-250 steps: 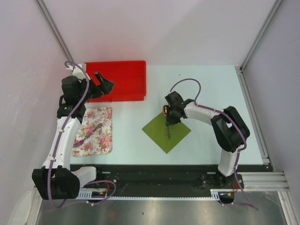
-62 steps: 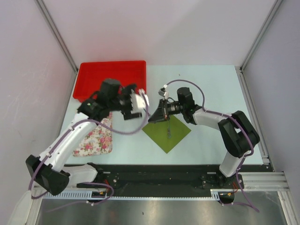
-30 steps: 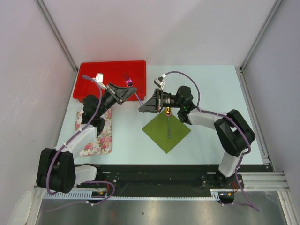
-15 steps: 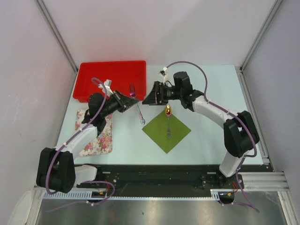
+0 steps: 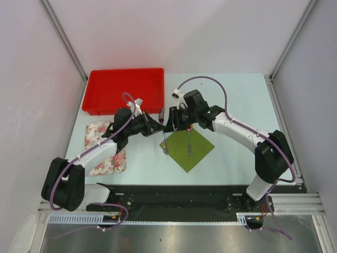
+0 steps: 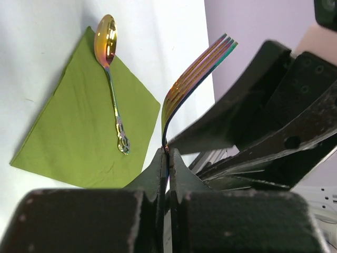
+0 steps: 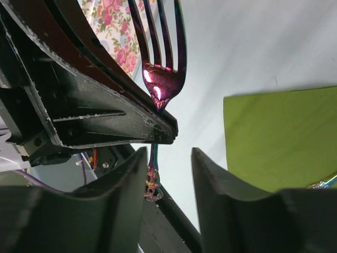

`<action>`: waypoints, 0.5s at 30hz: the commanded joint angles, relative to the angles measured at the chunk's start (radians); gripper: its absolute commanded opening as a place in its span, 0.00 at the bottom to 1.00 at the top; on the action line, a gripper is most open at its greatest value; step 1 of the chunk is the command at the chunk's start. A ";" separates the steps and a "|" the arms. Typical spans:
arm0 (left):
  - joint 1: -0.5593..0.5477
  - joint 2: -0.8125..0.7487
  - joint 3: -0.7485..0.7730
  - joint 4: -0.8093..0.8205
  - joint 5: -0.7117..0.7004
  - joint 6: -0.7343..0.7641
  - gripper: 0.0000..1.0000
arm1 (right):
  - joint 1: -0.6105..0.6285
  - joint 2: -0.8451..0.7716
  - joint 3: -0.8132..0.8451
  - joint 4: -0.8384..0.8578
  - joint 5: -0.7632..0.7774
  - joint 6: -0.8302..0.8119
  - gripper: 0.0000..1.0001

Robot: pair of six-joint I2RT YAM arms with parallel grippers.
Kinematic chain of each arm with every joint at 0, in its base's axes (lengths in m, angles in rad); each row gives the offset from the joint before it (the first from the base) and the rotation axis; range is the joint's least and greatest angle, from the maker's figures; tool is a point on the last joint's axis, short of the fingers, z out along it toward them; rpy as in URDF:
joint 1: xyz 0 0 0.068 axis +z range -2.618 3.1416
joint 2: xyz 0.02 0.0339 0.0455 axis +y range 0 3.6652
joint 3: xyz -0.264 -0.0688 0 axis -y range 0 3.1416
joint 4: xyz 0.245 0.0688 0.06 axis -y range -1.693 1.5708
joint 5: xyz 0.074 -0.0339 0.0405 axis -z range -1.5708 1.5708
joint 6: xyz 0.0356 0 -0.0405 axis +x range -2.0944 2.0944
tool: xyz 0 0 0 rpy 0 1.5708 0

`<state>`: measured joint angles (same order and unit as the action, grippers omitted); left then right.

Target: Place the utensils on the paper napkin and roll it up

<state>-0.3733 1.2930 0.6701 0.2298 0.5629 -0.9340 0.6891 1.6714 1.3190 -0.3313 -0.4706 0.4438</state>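
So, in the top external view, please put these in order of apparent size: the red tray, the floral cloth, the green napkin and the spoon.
1. red tray
2. floral cloth, although the left arm hides part of it
3. green napkin
4. spoon, lying on the napkin and clearly the smallest

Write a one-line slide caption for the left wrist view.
Left gripper pinches an iridescent fork, tines up, while a golden-bowled spoon lies on the green napkin beyond.
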 commanded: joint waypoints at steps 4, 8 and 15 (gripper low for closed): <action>-0.009 0.006 0.045 0.083 -0.003 -0.011 0.00 | 0.015 0.002 0.013 0.001 0.055 0.007 0.36; -0.009 0.014 0.033 0.114 0.002 -0.041 0.00 | 0.016 0.004 0.000 0.037 0.018 0.038 0.35; -0.009 0.019 0.020 0.146 0.005 -0.061 0.00 | 0.018 0.014 -0.007 0.054 0.010 0.058 0.31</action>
<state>-0.3759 1.3094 0.6720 0.2985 0.5602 -0.9680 0.7029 1.6772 1.3148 -0.3153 -0.4519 0.4820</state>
